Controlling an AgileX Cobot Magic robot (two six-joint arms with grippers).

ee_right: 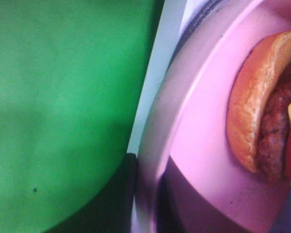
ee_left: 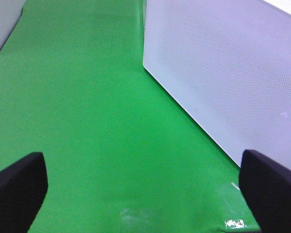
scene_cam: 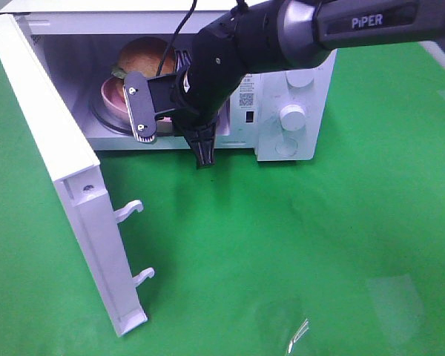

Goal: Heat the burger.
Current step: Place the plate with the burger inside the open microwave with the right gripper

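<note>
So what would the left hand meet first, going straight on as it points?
Nothing within view, seemingly: the open left hand points along green cloth, the white microwave panel running beside its line, not across it. Farther depth unclear.

You are looking from close in at the pink plate (ee_right: 203,126), whose pale rim sweeps across the whole view. The burger (ee_right: 262,111) sits on the plate inside the rim and is cut off by the frame. You can see the golden-brown bun, the dark patty against it, a sliver of yellow cheese and a patch of red beside that. Nearest the camera, the right gripper (ee_right: 146,194) pinches the rim, with a dark, blurred finger on either side of it, and a shadow lies across the plate there. Just outside the rim runs a pale white strip (ee_right: 157,73). Past that is the green cloth (ee_right: 63,97), darkened close to the gripper. A grey ring (ee_right: 203,12) shows between the strip and the plate.
</note>
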